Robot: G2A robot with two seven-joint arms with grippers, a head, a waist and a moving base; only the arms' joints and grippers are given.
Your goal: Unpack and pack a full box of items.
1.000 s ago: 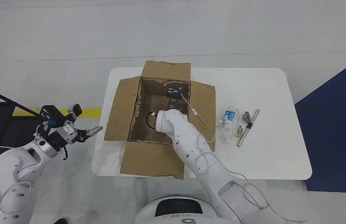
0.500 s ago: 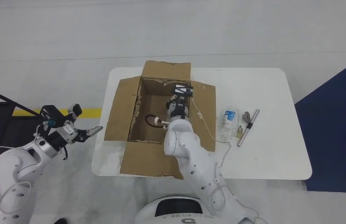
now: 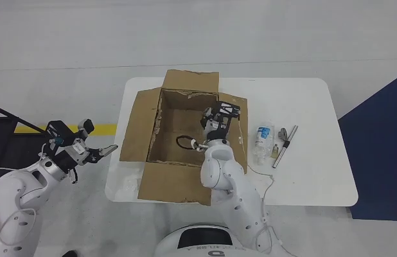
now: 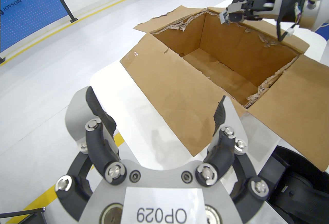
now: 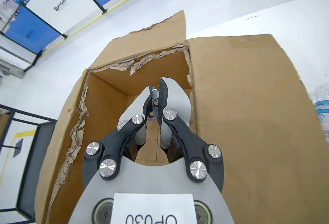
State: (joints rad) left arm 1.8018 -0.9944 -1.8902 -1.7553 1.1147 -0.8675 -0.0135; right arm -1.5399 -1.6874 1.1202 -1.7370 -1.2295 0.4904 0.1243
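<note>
Right wrist view: right gripper (image 5: pixel 156 85) pinched almost closed on a small white item (image 5: pixel 155 94). Held above the open cardboard box (image 5: pixel 244 106), by its right wall. Past that wall, a plastic bottle (image 5: pixel 321 104) lying on the white table (image 3: pixel 301 103). Left gripper (image 4: pixel 155 99) spread wide, empty, near the table's left edge.
</note>
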